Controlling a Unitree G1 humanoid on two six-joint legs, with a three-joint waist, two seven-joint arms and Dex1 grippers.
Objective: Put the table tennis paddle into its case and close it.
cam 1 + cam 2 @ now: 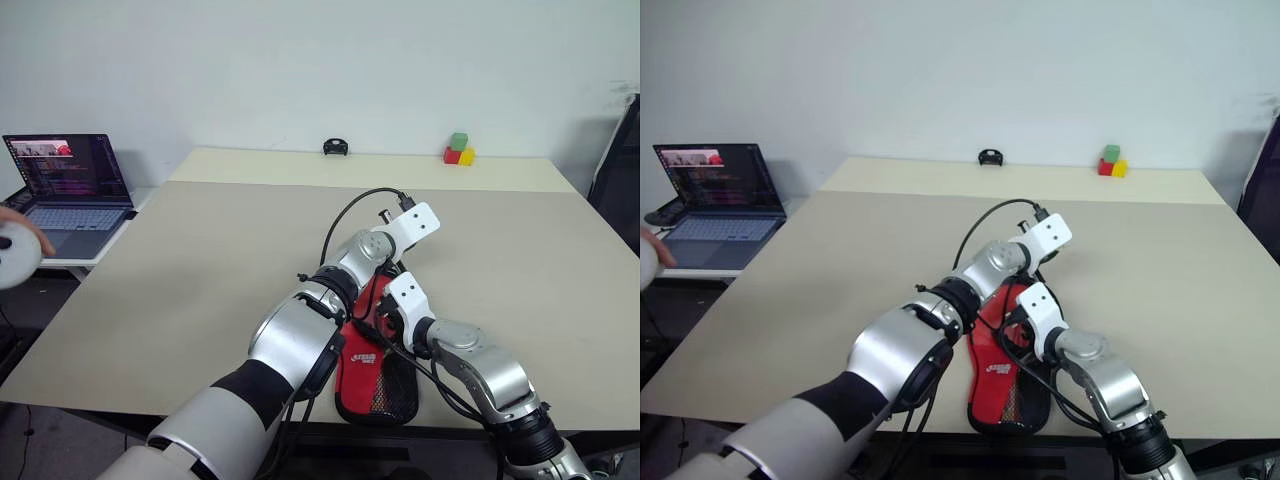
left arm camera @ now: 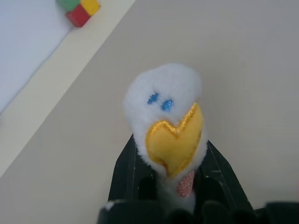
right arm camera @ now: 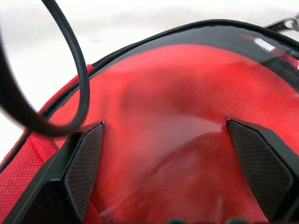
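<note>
Red rubber face of the table tennis paddle [image 3: 187,130] sits closest to the right wrist camera, lying inside the case [image 1: 375,385] — the black zipper rim arcs around it. Right gripper [image 3: 163,158] has its two black fingers [image 3: 86,163] spread wide on either side of the blade; whether they press on it cannot be told. A black cable [image 3: 70,88] loops across that view.

From the head: the case lies at the near edge of the beige table [image 1: 200,270], red side with white logo and black mesh pocket facing up, both arms crossing over it.

Left gripper [image 2: 170,186] — fingers drawn nearly together, pinching a small white plush toy [image 2: 166,112] with blue stitched eyes and a yellow beak, held above bare tabletop.

Far edge: a small black object [image 1: 335,147], and a stack of green, red and yellow blocks [image 1: 458,150]. Off to the left, an open laptop [image 1: 70,190] on a side desk, a person's hand [image 1: 25,235] in front of it.
</note>
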